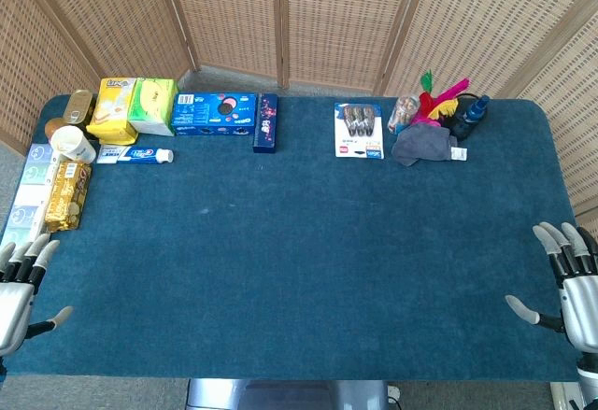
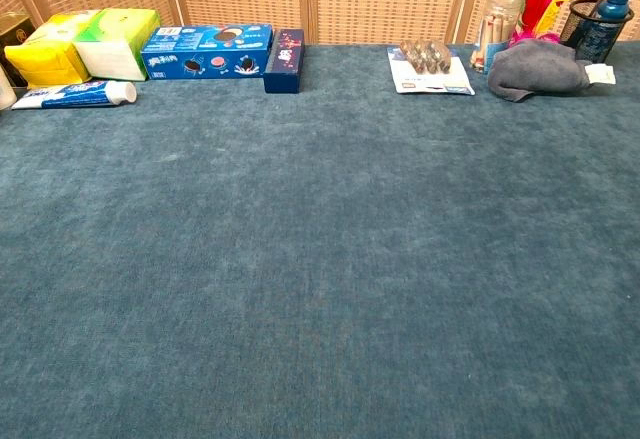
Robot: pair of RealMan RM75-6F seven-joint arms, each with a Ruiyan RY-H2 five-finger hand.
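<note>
My left hand (image 1: 21, 284) hovers at the table's near left corner, fingers spread and holding nothing. My right hand (image 1: 570, 277) is at the near right corner, also spread and empty. Neither hand shows in the chest view. Nearest my left hand lies a gold snack packet (image 1: 65, 195). Along the far left stand a blue cookie box (image 1: 214, 113), a small dark blue box (image 1: 265, 122), a toothpaste tube (image 1: 134, 155), a yellow pack (image 1: 112, 111) and a green pack (image 1: 154, 105). A battery blister pack (image 1: 359, 130) and a grey plush toy lie at the far right.
The table carries a blue carpet-like cover (image 1: 308, 251). A white cup (image 1: 73, 144) and a tin (image 1: 78, 106) sit at the far left. A jar (image 1: 404, 111), bright feathers (image 1: 441, 95) and a blue bottle (image 1: 474, 111) stand behind the plush toy. Wicker screens (image 1: 327, 18) close off the back.
</note>
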